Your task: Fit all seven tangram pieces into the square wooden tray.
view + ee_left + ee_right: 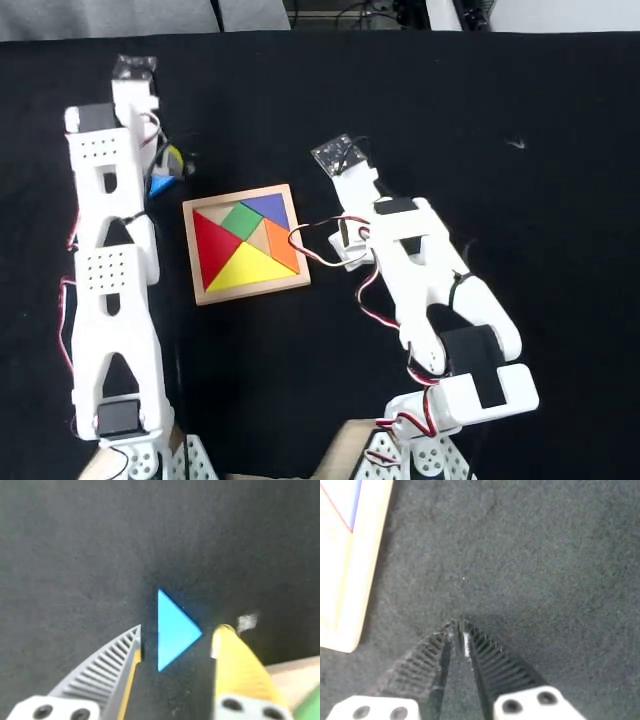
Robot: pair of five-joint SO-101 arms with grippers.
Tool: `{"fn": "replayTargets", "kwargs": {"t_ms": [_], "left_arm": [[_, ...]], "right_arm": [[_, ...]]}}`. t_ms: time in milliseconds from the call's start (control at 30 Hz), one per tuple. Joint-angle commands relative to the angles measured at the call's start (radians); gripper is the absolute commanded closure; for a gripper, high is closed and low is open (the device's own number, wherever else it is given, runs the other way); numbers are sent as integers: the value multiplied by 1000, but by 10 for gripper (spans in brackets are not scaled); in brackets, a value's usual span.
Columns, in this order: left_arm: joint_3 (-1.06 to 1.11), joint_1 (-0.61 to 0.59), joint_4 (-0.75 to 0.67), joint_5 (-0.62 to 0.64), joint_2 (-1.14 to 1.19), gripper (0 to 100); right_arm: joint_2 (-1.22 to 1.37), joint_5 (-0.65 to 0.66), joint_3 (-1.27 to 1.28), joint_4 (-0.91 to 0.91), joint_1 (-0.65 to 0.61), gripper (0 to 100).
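— Is the light falling evenly?
— Yes, it's coming from overhead. The black cloth point(500, 200) around the tray point(252, 294) is swallowing it, while the tray's wood is glaring pale in the right wrist view.

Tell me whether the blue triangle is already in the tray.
No, the blue triangle lies on the black cloth at the left gripper, outside the tray.

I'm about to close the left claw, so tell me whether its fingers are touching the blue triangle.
Apart. The left wrist view shows the blue triangle between the open fingers of the left claw, black cloth showing on each side.
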Motion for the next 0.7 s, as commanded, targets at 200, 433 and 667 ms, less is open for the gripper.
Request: {"fn": "replayTargets", "kwargs": {"t_ms": [200, 433, 667], "left_arm": [[-35, 68, 35, -11, -107, 719], [-41, 48, -14, -11, 5, 722], [-41, 31, -32, -11, 52, 722]], "right_arm": [[4, 9, -50, -9, 8, 987], [4, 9, -50, -9, 8, 987], [4, 9, -50, -9, 8, 987]]}}
